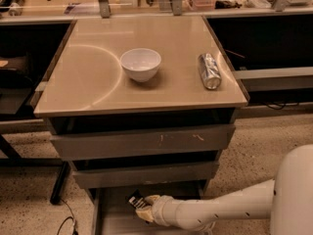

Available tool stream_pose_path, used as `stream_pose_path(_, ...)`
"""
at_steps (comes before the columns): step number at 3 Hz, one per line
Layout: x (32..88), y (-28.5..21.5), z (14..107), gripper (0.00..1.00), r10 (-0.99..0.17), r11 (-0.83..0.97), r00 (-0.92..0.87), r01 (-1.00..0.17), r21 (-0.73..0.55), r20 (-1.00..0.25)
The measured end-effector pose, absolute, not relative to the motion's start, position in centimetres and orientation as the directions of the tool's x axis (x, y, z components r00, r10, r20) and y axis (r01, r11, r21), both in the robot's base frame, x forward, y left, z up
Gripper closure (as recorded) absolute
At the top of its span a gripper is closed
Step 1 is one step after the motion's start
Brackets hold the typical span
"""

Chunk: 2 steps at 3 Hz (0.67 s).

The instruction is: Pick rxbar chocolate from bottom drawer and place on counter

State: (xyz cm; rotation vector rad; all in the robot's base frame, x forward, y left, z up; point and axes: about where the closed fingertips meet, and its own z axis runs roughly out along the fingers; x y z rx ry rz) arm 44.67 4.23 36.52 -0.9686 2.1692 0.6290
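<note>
While the end effector (145, 208) rises inside the open drawer (113, 220), the bar (134, 199) is off the drawer bottom, held at its tip. It is toward the back of the drawer, just under the front of the 2nd drawer (146, 174). The end effector is clamped on the bar. The arm (220, 209) reaches in from the right.

Several things could go wrong from here. A thin, flat wrapper gives little to pinch, so a shallow hold could let the bar slide away or drop on the lift. A straight upward pull would likely knock the bar or the wrist against the 2nd drawer's front, so backing out first looks safer. On the table (88, 77), the bowl (140, 64) sits mid-top and the can (210, 70) lies on its side at the right. A careless set-down could nudge the can and set it rolling.
</note>
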Motion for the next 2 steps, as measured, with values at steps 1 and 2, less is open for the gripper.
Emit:
stream_pose_path(1, 44.7, 4.2, 36.5, 1.0, -0.456, 0.608, -0.5, -0.779, 0.153, -0.737)
stream_pose_path(2, 44.9, 4.2, 38.5, 1.0, -0.461, 0.606, -0.494, -0.782, 0.145, -0.737)
